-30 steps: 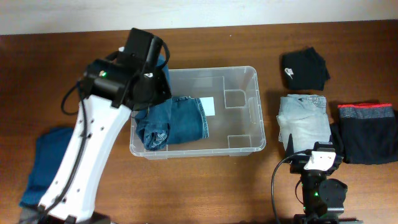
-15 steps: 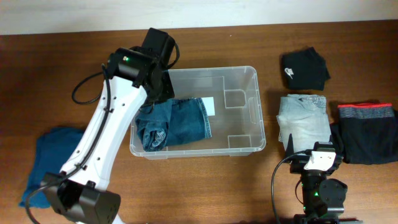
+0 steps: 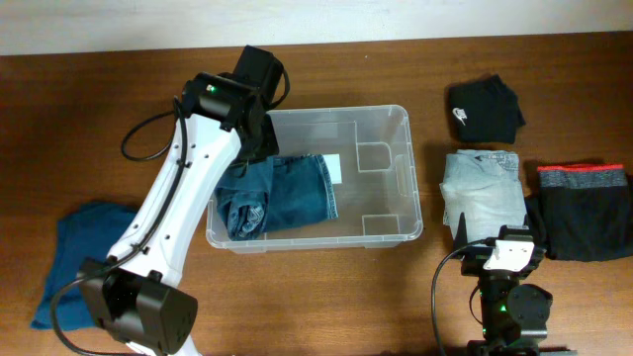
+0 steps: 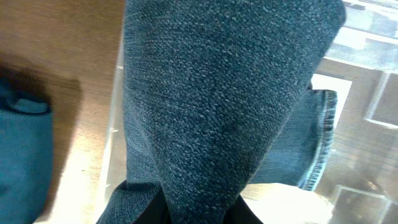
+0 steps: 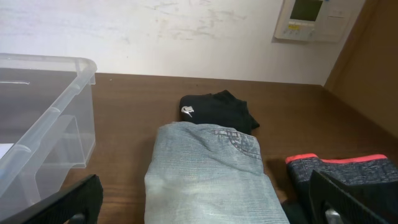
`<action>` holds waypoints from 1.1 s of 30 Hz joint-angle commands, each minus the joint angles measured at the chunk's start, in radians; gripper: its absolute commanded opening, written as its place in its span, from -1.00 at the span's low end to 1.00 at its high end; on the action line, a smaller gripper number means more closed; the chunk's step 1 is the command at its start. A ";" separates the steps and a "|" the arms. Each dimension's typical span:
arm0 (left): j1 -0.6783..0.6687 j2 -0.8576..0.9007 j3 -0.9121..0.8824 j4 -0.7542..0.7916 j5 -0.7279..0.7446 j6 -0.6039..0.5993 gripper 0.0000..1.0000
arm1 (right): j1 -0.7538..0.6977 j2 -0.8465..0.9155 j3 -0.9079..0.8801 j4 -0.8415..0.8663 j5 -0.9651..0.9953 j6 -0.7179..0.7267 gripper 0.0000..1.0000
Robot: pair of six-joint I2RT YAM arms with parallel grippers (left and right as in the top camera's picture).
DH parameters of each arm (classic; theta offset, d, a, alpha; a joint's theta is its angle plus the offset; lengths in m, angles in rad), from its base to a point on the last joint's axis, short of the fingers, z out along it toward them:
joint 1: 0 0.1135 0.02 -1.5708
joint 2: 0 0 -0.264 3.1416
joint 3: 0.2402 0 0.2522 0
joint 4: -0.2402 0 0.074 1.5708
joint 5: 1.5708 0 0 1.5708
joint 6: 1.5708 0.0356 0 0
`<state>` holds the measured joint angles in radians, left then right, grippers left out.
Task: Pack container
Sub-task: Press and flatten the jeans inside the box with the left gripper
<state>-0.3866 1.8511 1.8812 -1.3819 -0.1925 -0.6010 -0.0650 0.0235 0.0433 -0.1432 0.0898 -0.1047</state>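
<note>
1. Brown wooden table [image 3: 326, 297] under a white wall [image 3: 396, 20]; the clear container [image 3: 396, 178] sits at centre.
2. Left gripper [image 3: 247, 148], at the container's 10 o'clock corner, clenches dark jeans [image 3: 287, 193].
3. Right gripper [image 5: 211, 205], at 5 o'clock, is spread wide and empty.

Clear, translucent rectangular container [image 3: 381, 203] with rounded corners and rolled rim. Upright, open-topped, on the table [image 3: 396, 297] at frame centre, long side running left to right. White label [image 3: 331, 168] on base. Left half holding folded blue jeans [image 3: 287, 193].
</note>
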 commanded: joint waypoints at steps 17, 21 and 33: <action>-0.010 0.082 0.023 0.043 0.039 0.016 0.90 | -0.008 0.001 0.002 -0.018 0.024 0.004 0.97; -0.017 0.082 0.023 0.052 0.040 0.016 0.90 | -0.008 0.001 0.002 -0.018 0.024 0.004 0.97; -0.039 0.081 0.024 0.270 0.265 0.084 0.99 | -0.008 0.001 0.002 -0.018 0.024 0.004 0.97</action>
<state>-0.4252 1.9228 1.8835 -1.1255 0.0025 -0.5499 -0.0650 0.0235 0.0433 -0.1436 0.0898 -0.1047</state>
